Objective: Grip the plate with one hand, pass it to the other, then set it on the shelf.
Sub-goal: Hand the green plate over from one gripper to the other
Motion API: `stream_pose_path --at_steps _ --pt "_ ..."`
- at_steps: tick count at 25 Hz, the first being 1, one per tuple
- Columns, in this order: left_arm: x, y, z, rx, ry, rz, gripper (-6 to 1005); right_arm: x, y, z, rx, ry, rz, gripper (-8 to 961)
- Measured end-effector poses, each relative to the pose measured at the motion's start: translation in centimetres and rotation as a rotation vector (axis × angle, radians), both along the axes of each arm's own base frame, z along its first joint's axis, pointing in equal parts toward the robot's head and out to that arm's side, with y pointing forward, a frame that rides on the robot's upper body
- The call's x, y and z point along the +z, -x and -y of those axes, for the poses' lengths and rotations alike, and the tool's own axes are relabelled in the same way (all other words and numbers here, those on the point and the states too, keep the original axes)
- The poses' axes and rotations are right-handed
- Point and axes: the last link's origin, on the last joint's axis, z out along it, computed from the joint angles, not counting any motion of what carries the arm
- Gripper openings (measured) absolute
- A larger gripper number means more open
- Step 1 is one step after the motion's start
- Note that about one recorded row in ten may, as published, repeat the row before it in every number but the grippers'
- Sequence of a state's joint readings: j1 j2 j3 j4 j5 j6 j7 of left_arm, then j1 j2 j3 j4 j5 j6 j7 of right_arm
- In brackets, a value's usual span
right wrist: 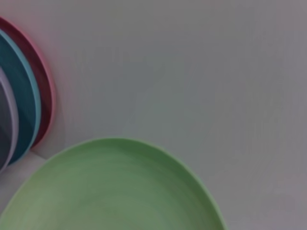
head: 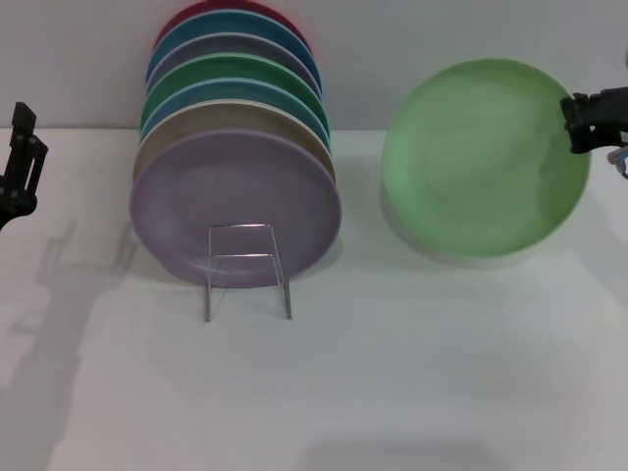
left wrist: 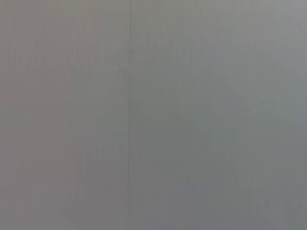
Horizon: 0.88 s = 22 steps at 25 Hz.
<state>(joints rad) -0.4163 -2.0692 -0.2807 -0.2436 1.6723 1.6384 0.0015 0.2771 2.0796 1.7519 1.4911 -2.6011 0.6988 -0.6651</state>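
Note:
The pale mint green plate stands almost upright at the right, facing me, its lower edge just above the white table. My right gripper is at the plate's right rim and shut on it. The plate's upper rim fills the lower part of the right wrist view. My left gripper hangs at the far left edge, well apart from the plate and holding nothing. The silver wire shelf stands left of centre. The left wrist view shows only a grey wall.
Several plates stand in the shelf, from a lilac one in front to a red one at the back; their edges show in the right wrist view. One wire loop stands free before the lilac plate. The white table stretches forward.

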Motion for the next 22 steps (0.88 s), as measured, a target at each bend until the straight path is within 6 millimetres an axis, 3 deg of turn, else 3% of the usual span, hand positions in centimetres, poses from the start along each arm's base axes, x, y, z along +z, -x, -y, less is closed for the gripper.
stream_pose_path --at_steps 22 --pt "0.1 0.1 0.3 -0.01 0.001 0.002 725 -4.0 -1.6 1.5 0.19 -0.25 0.03 19"
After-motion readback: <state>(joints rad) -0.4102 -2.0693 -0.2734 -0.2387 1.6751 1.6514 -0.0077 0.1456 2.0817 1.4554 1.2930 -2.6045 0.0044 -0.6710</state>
